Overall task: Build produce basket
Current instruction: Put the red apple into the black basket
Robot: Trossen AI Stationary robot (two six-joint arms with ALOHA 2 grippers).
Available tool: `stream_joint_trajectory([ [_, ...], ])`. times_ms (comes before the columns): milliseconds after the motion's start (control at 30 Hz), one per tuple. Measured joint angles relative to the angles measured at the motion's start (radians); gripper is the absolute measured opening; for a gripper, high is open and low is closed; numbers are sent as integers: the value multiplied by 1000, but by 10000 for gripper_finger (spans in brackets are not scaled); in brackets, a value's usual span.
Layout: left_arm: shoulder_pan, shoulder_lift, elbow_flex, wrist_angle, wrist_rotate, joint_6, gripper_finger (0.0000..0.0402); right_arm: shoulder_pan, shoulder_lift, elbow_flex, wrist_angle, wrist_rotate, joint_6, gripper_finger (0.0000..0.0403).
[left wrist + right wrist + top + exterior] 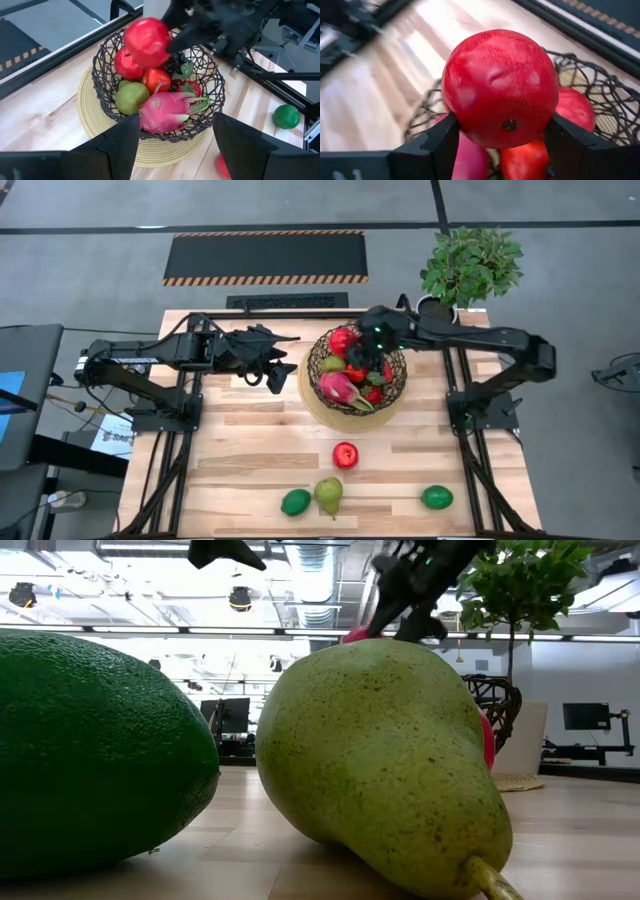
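Right tool [500, 135] clamped on red apple [500, 87], hovering over basket [318, 358] with its fruit pile directly below; left tool [175, 145] apart, beside basket.

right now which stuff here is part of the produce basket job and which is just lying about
Part of the job:
- basket with dragon fruit and other fruit inside
- red apple held in the right hand over the basket
- apple on the table
- pear
- two limes
- left hand, open beside the basket

Just lying about:
- potted plant
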Motion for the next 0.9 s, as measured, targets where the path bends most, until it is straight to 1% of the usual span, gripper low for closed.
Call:
stream_joint_trajectory([
  [233,0,0,0,-13,0,0,236,-46,126,22,-28,1,-4,254],
  [333,0,0,0,-13,-1,0,236,-45,158,22,-45,0,-39,271],
  [433,0,0,0,-13,-1,0,236,-35,177,23,-55,-5,-50,301],
  [567,0,0,0,-13,-1,-1,236,-35,180,23,-74,-6,-52,350],
  [667,0,0,0,-13,-1,-2,236,-37,174,26,-87,-5,-45,378],
  [767,0,0,0,-13,0,-2,236,-39,152,71,-131,-4,-46,389],
  [900,-3,0,0,-13,8,-1,236,-39,127,171,-261,6,-60,390],
])
